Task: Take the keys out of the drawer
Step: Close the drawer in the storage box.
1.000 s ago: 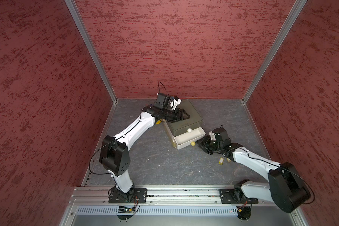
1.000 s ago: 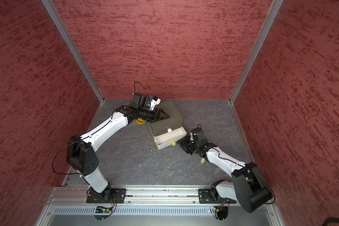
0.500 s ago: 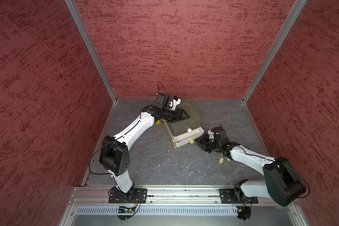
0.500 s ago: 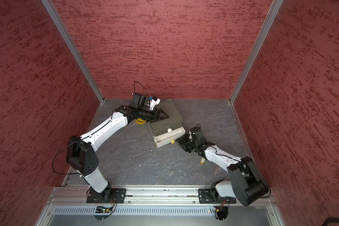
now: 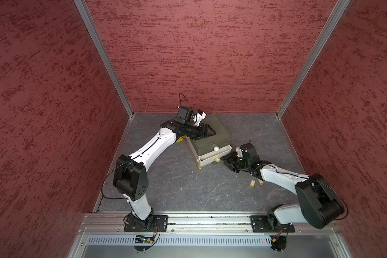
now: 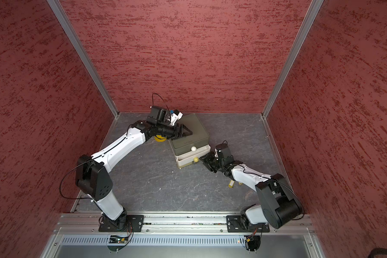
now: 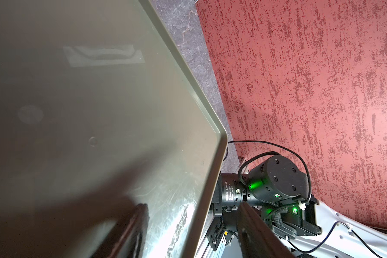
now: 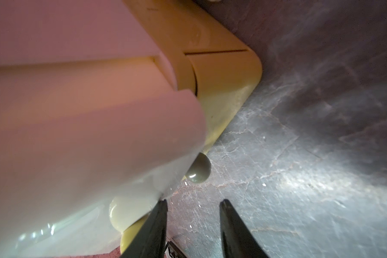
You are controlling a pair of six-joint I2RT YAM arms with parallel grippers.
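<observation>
The drawer [image 5: 207, 161] [image 6: 186, 161] is white with a yellow knob [image 5: 217, 159] and sticks out only slightly from the olive-topped unit [image 5: 217, 134]; its inside is hidden. Two keys with yellow tags [image 5: 252, 183] [image 6: 231, 183] lie on the floor under my right forearm. My right gripper [image 5: 225, 162] [image 6: 203, 162] [image 8: 193, 202] is open at the drawer's front right corner, with one finger against the white front and only floor between the fingers. My left gripper [image 5: 215, 134] [image 6: 190, 133] [image 7: 192, 205] is open and turned sideways, its lower finger [image 7: 134, 225] resting on the unit's lid.
The unit stands near the back wall on the grey floor [image 5: 188, 183]. Its top drawer has a white knob [image 5: 216, 148], and an olive knob [image 8: 198, 170] shows low down. A yellow round object [image 6: 160, 139] lies under my left wrist. Red walls enclose three sides.
The white drawer has slid part of the way back into the unit. My right gripper has moved with its front toward the unit. The left arm has stayed on the lid.
</observation>
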